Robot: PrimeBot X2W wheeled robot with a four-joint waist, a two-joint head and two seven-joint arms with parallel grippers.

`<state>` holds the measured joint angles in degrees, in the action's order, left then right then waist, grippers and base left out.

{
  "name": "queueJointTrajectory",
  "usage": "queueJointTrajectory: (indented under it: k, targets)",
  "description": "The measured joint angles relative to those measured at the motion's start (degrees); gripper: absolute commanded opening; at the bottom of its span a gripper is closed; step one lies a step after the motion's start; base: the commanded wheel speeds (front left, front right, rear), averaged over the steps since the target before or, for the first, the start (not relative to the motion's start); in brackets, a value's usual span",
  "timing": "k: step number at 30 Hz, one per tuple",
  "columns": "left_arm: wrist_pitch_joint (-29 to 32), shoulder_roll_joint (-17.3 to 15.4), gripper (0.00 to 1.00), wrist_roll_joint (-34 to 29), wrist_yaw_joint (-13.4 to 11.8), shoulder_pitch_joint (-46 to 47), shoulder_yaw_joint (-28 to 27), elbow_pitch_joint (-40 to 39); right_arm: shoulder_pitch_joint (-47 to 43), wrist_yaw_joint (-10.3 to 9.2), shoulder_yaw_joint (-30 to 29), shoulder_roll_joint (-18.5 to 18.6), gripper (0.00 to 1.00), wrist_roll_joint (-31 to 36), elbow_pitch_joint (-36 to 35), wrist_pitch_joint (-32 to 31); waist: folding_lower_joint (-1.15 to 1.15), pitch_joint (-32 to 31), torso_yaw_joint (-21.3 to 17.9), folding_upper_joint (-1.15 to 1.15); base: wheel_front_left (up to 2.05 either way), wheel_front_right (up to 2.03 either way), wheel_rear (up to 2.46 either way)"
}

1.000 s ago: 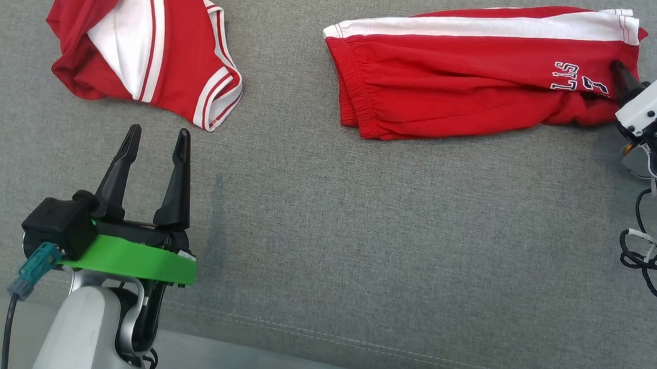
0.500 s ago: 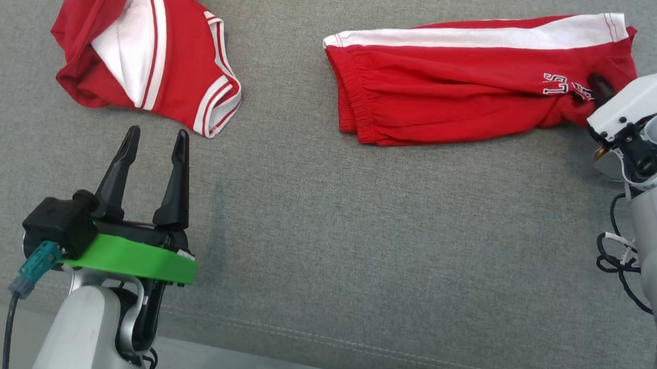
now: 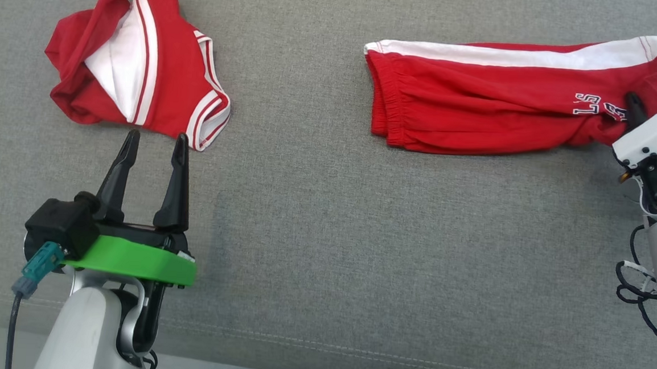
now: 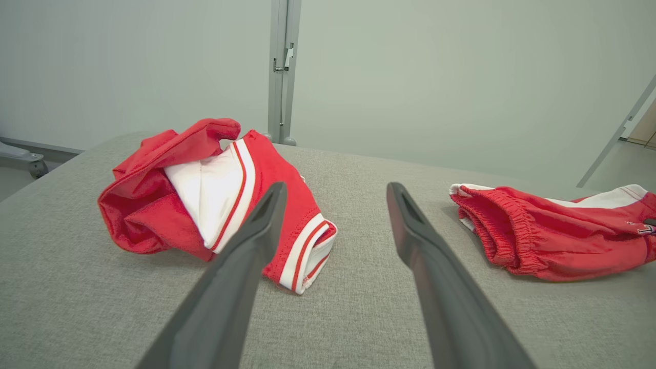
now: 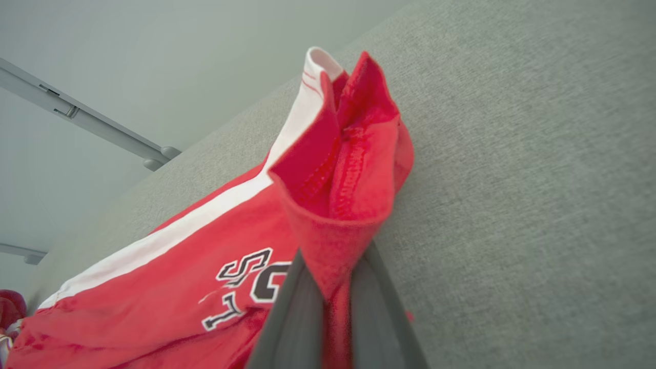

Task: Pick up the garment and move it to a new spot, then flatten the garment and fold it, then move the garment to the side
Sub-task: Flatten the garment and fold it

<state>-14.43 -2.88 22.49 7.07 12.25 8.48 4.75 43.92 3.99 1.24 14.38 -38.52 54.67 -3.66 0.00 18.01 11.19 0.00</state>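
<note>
The garment, a pair of red shorts (image 3: 481,108) with a white side stripe and lettering, lies folded lengthwise at the far right of the grey padded surface. My right gripper (image 3: 633,106) is shut on its right end near the lettering. In the right wrist view a bunched red fold of the shorts (image 5: 169,287) is pinched between the two fingers of the right gripper (image 5: 333,266). My left gripper (image 3: 156,142) stands open and empty at the lower left. In the left wrist view the left gripper (image 4: 335,192) points between the two cloths, with the shorts (image 4: 543,241) to its right.
A crumpled red and white shirt (image 3: 163,89) lies at the far left, just beyond my left fingertips, and appears as the shirt (image 4: 169,205) in the left wrist view. The grey surface (image 3: 325,235) runs to a stitched front edge along the bottom. A pale wall stands behind.
My right gripper has shut on the shorts' end and dragged them to the right. The head camera shifted slightly. The left arm has stayed put.
</note>
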Motion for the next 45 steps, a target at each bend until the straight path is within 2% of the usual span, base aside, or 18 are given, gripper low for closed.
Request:
queueJointTrajectory:
  k: [6,11,15,24,33,40,45]
  targets:
    - [0.0,0.0,1.0,0.0,0.0,-0.1,2.0,0.2,-0.6,0.48,0.6,3.2,0.0,1.8,0.4,3.5,0.0,-1.6,-1.0,0.0,0.0,0.0,0.0]
    - [0.0,0.1,1.0,0.0,0.0,-0.1,3.1,0.5,-0.5,1.8,4.7,3.8,0.0,5.6,-1.0,6.5,0.0,-2.5,-0.7,0.0,0.0,0.0,0.0]
    - [0.0,0.2,1.0,0.1,0.0,-0.2,3.6,1.1,-0.5,2.56,11.0,2.7,0.0,10.5,-2.2,7.7,0.0,-3.3,0.4,0.0,0.0,0.0,0.0]
    - [0.0,0.2,1.0,0.5,0.0,-0.3,4.3,1.3,0.4,3.05,17.9,-1.7,0.0,13.0,-2.5,7.6,0.0,-4.5,2.6,0.0,0.0,0.0,0.0]
    - [0.0,0.3,1.0,1.0,0.0,-0.6,4.2,1.6,0.7,3.07,21.4,-4.1,0.0,13.7,-1.9,7.1,0.0,-5.1,4.7,0.0,0.0,0.0,0.0]
    - [0.0,0.4,1.0,1.0,0.1,-1.1,3.2,1.4,1.9,3.07,21.4,-5.0,0.0,12.6,-1.9,7.7,0.0,-5.2,5.2,0.0,0.0,0.0,0.0]
    - [0.0,0.4,1.0,1.0,0.1,-1.2,3.2,1.4,1.7,3.07,25.6,-5.6,0.0,12.7,-0.6,6.5,0.0,-5.4,5.2,0.0,0.0,0.0,0.0]
